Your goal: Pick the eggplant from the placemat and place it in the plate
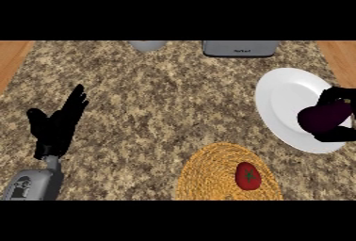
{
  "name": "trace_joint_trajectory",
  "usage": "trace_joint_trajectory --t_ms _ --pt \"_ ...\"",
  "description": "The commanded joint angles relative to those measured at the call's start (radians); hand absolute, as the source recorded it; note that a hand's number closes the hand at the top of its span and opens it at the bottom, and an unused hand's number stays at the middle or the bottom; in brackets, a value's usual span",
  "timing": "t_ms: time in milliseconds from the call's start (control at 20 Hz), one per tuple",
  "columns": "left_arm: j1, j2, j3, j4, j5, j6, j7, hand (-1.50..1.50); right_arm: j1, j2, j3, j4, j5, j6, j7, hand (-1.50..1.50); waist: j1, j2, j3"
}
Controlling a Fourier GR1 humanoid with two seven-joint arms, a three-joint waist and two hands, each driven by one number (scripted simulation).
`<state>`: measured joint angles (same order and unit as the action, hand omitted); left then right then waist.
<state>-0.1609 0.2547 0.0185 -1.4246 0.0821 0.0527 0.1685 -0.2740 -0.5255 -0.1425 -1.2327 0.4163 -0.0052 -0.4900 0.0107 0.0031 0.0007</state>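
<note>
The eggplant (323, 117) is off the placemat (208, 174) and in the right hand (338, 96), at 3 o'clock in the view. It sits over the plate's (285, 99) right half. Dark fingers curl round it from its 12 and 6 o'clock sides, while the palm is cut off by the view's edge. Its long axis runs roughly from 8 to 2 o'clock, with the fat end pointing inward toward the plate's middle. Whether it already touches the plate or hangs above it cannot be told.

The coming move looks like a release. The plate's bare white centre lies at 9 o'clock from the eggplant, so a small shift that way would seat it further from the rim.

The left hand (55, 124) rests at 9 o'clock, fingers straight and up, well apart from everything. A tomato (248, 175) stays on the placemat at 5 o'clock.
</note>
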Motion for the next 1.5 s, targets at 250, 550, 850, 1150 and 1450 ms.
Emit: trace_joint_trajectory --t_ms 250,550,850,1150,1450 --pt "-0.059 0.012 0.023 0.0 0.014 -0.025 0.054 0.0 -0.21 -0.125 0.004 0.498 0.126 0.042 -0.212 1.5 0.015 0.006 0.001" --pt "-0.057 0.019 0.029 0.034 0.009 -0.054 0.012 0.0 -0.317 -0.076 0.043 0.749 0.165 0.094 -0.325 -1.5 0.022 0.009 0.002" --pt "-0.037 -0.008 0.016 -0.007 -0.012 -0.019 0.033 0.0 -0.348 -0.097 -0.075 0.797 0.054 0.102 -0.563 -1.5 0.011 0.005 0.002" --pt "0.014 -0.019 0.019 -0.009 -0.024 -0.005 -0.006 0.0 -0.39 -0.067 -0.115 0.736 -0.104 0.419 -0.577 -1.5 -0.009 -0.007 0.0" --pt "0.01 -0.012 0.023 0.007 -0.01 -0.035 -0.013 0.0 -0.447 -0.144 -0.143 0.839 -0.208 0.658 -0.335 -1.5 0.003 0.001 0.0"
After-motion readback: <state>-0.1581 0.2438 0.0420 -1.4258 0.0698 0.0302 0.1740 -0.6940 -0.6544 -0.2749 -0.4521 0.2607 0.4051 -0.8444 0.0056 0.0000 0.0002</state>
